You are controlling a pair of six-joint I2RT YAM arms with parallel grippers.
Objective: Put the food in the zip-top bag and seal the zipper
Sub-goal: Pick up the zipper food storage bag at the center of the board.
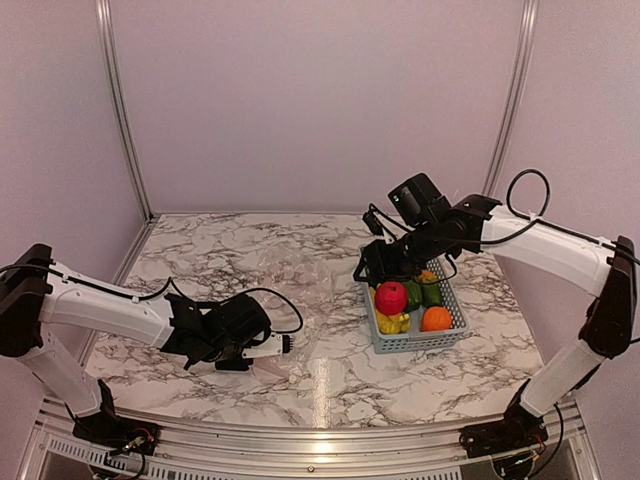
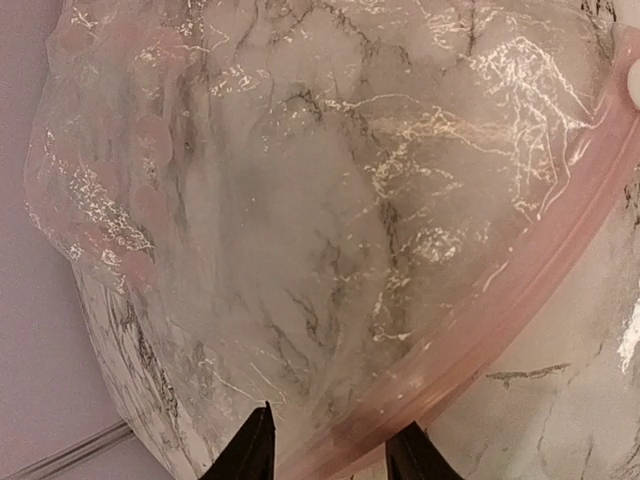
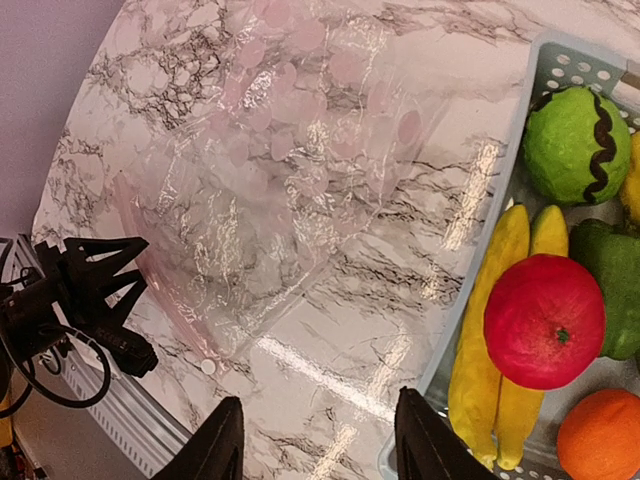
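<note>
Obs., standing at the desk:

- Bag (image 2: pixel 300 200): clear and crinkled, lying on the marble desk (image 1: pixel 200 260) near its middle, reaching toward 7 o'clock. No food is inside.
- Zipper (image 2: pixel 505 305): a pale pink strip along the bag's edge. In the left wrist view it runs from 6 o'clock up toward 2 o'clock.
- Left gripper (image 2: pixel 333 455): low over the desk at about 7 o'clock, at the bag's near corner. The jaws are apart and straddle the zipper strip, which passes between the two fingertips. They are not pinched shut on it.
- Food: all in the grey-blue basket (image 1: pixel 415 343) at about 3 o'clock, well apart from the bag.
  - Red ball (image 3: pixel 545 320): on top, resting against the bananas (image 3: pixel 480 360).
  - Striped melon (image 3: pixel 575 145): at the basket's far end.
  - Green pepper (image 3: pixel 620 290): just beside the ball.
  - Orange (image 3: pixel 600 435): at the near end.
- Right gripper (image 3: pixel 320 445): at the basket's far-left corner, on the bag side. The jaws are parted with bare marble showing between them and nothing held.
</note>
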